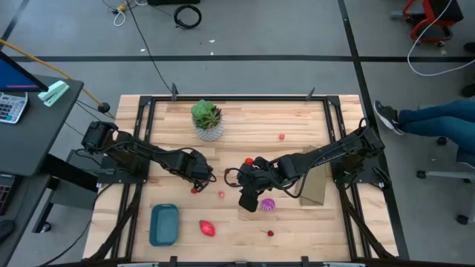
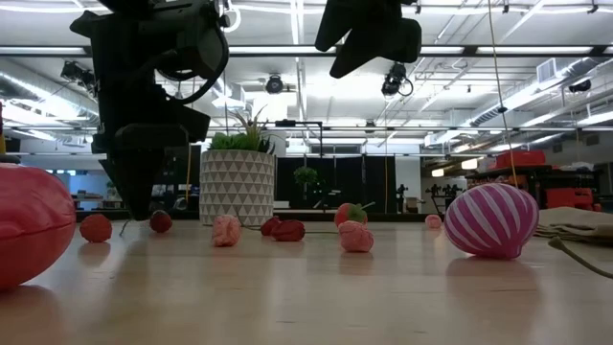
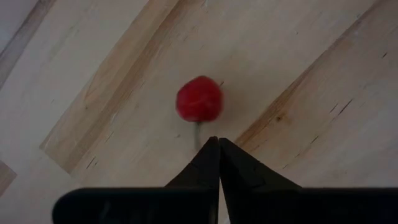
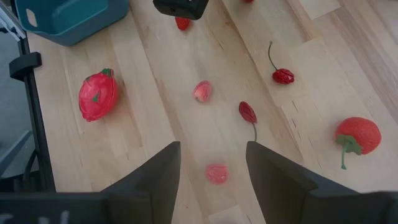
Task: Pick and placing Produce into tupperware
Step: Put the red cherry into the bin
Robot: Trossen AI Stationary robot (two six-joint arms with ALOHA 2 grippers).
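My left gripper (image 1: 199, 180) is shut, low over the table, right by a small round red piece with a thin stem (image 3: 199, 99) that lies on the wood. My right gripper (image 4: 211, 155) is open and empty, well above the table; a small pink piece (image 4: 216, 173) lies below it. The purple ribbed ball (image 1: 267, 204) rests on the table beside the right gripper. The larger oval red piece (image 1: 208, 228) lies right of the blue-teal tray (image 1: 164, 224) at the near left. More small red pieces (image 4: 283, 76) are scattered about. My left gripper's shut fingertips (image 3: 211, 149) point down beside the free end of the red piece's stem (image 3: 198, 132). I cannot tell whether they touch the stem. The red piece lies on the table.
A green plant in a white pot (image 1: 207, 120) stands at the far middle. A tan cloth bag sits under the right arm. A red piece with a green stalk (image 4: 358, 135) lies apart. A person's legs (image 1: 430, 119) show beyond the table's right edge.
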